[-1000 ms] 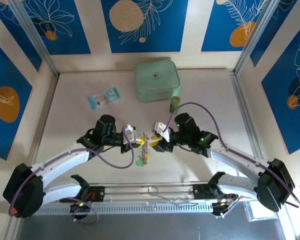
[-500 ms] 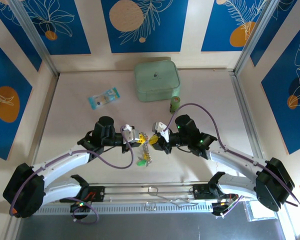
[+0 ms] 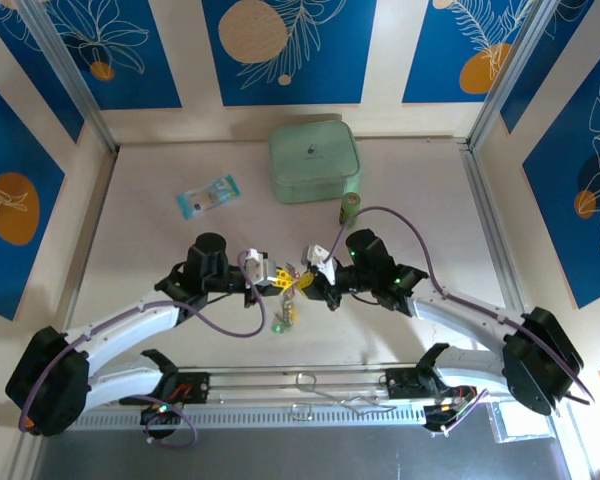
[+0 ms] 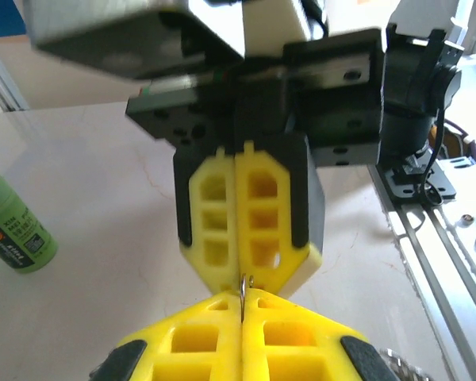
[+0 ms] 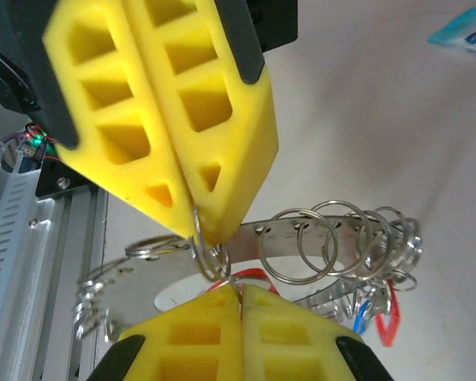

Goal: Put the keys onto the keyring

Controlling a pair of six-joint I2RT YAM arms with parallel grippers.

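We are looking down at two arms meeting in the middle of the surface. The left gripper and the right gripper are pointing at each other, tip to tip, and almost touching. Both are squeezing shut, and their yellow fingers are pressing flat together with no gap. A small ring of thin wire is sticking out from the left gripper's tips. It is reaching down to the right gripper's tips, so both are pinching it.

The keyring is hanging just beside the tips. It is looking like a flat silvery band with little holes, and several round wire rings are sitting on it in a row. The keys are dangling under it in a bunch, and we are making out a blue head and a red one. We cannot tell if they are touching the surface.

Farther back, a mint-green case is lying flat. A green bottle is standing upright just beside its near right corner. A blue packet is lying to the left of the case, well apart.
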